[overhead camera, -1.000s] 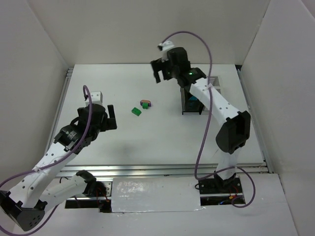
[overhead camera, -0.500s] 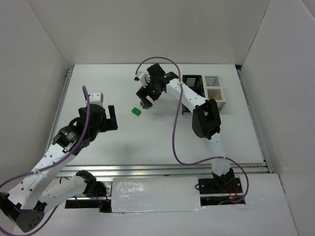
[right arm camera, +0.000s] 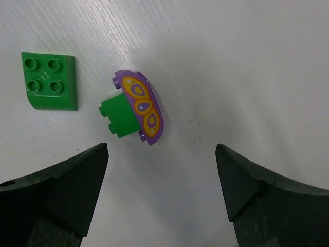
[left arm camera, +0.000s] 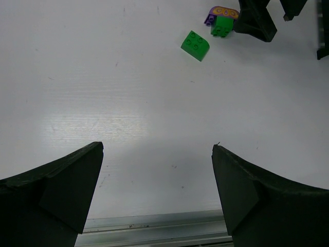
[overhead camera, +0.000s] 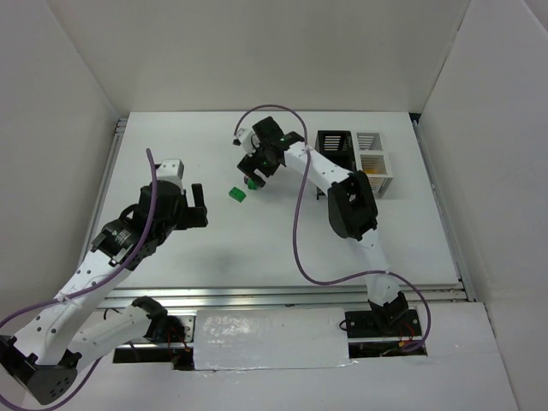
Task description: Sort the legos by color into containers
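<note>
A green lego [overhead camera: 237,193] lies on the white table; it also shows in the left wrist view [left arm camera: 195,45] and the right wrist view [right arm camera: 50,82]. Just right of it lies a purple curved lego with an orange pattern [right arm camera: 141,108], joined to a small green lego [right arm camera: 118,119]; the pair also shows in the left wrist view [left arm camera: 221,18]. My right gripper [overhead camera: 252,174] is open and empty, hovering right over this pair [right arm camera: 161,149]. My left gripper [overhead camera: 196,205] is open and empty, left of the legos [left arm camera: 157,145]. The containers [overhead camera: 377,150] stand at the back right.
The right arm [overhead camera: 325,175] stretches across the front of the black bins [overhead camera: 332,139]. Something yellow shows in a white bin [overhead camera: 374,161]. A metal rail [overhead camera: 282,294] runs along the table's near edge. White walls enclose the table.
My right gripper has swung left from near the bins and come down over the purple and green legos. The left arm has barely moved.
</note>
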You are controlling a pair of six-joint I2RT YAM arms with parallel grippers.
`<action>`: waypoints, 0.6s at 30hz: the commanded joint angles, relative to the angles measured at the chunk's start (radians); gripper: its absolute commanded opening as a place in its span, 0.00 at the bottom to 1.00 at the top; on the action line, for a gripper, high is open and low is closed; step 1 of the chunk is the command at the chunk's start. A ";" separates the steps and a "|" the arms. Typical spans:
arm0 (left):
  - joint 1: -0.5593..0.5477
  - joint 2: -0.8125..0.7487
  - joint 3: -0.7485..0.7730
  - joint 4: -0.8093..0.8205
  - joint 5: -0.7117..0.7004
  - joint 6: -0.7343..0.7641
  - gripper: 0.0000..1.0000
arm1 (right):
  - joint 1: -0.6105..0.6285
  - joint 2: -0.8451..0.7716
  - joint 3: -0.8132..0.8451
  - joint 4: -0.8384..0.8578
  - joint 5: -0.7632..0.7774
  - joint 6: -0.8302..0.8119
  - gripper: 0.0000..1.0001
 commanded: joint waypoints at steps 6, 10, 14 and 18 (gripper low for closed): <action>0.005 -0.009 0.008 0.040 0.023 0.027 1.00 | 0.021 0.107 0.149 -0.045 -0.069 -0.037 0.91; 0.008 -0.004 0.010 0.043 0.036 0.033 1.00 | 0.024 0.134 0.146 -0.025 -0.038 -0.042 0.86; 0.012 0.001 0.010 0.044 0.045 0.038 1.00 | 0.023 0.148 0.160 -0.031 -0.062 -0.052 0.58; 0.018 0.004 0.008 0.048 0.054 0.041 0.99 | 0.026 0.150 0.166 -0.020 -0.089 -0.055 0.51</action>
